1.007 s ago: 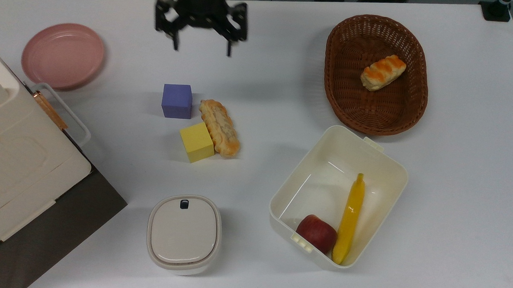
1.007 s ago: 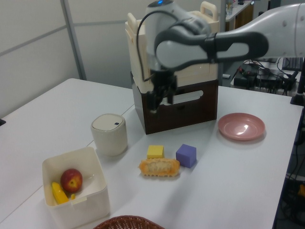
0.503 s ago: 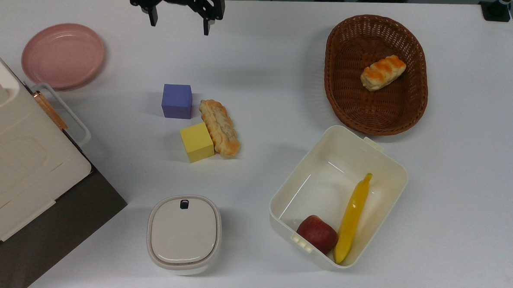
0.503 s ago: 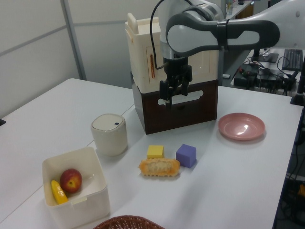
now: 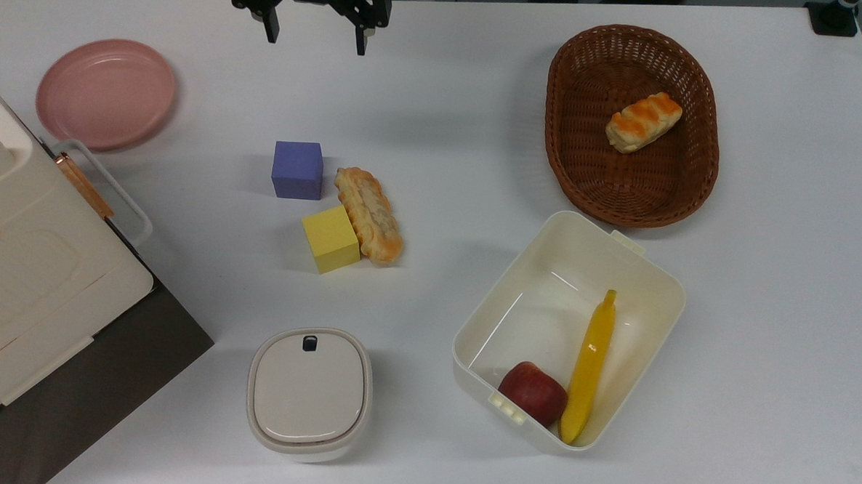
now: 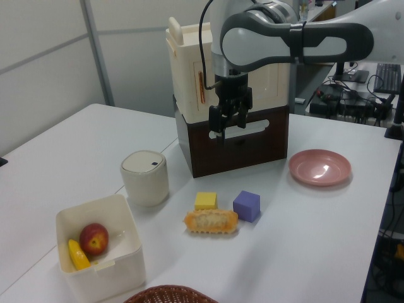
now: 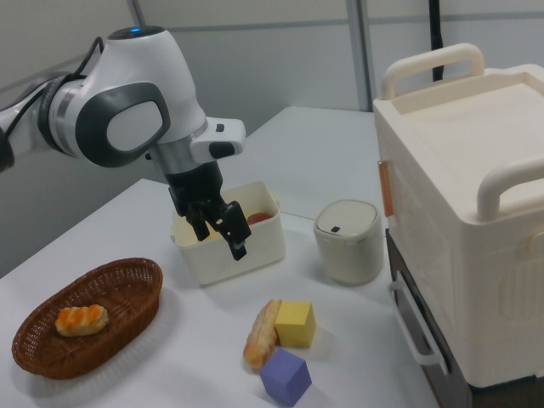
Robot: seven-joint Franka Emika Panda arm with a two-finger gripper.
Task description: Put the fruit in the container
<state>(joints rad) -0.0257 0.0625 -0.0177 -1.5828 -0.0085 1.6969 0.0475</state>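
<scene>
White table [image 5: 480, 113] bearing pink plate [image 5: 106, 92], purple cube [image 5: 297, 169], yellow cube [image 5: 330, 238], pastry [image 5: 369, 214], wicker basket [image 5: 587, 169], container [image 5: 546, 276], lidded box [image 5: 309, 392], and large case [image 5: 29, 283].

apple [image 5: 533, 392]: round, dark red, yellowish patch on side facing left view; sits inside tub, in corner at top view's bottom-left, touching wall by latch tabs, just beside banana. In left view [image 6: 95, 238] rests on tub floor, below rim. In right view red sliver [image 7: 259, 217] shows above rim.

tub [image 5: 623, 252]: cream-white, rectangular, rounded corners, open top, upright on table, turned diagonal in top view. Latch tabs on both short rims.
</scene>
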